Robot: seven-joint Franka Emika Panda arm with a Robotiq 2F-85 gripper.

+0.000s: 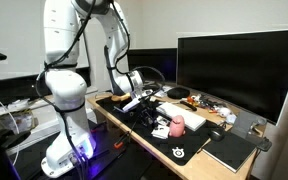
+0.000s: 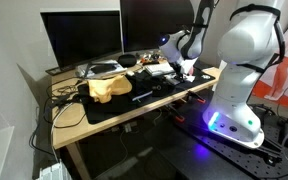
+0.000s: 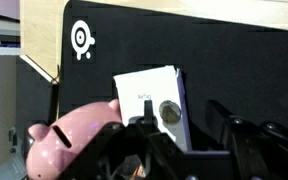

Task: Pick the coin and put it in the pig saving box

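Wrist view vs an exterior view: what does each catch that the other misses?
Wrist only: the coin, lying on a white card right beside the pig.
Exterior only: the large monitor, the white robot arm and the cluttered desk around the mat. The coin is too small to make out there.
Both: the pink pig saving box and the black mat with its white logo.

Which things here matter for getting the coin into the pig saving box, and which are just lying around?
For the job: coin, lying on a white box; pig saving box; gripper.

Lying about: black mat, monitor, yellowish object.
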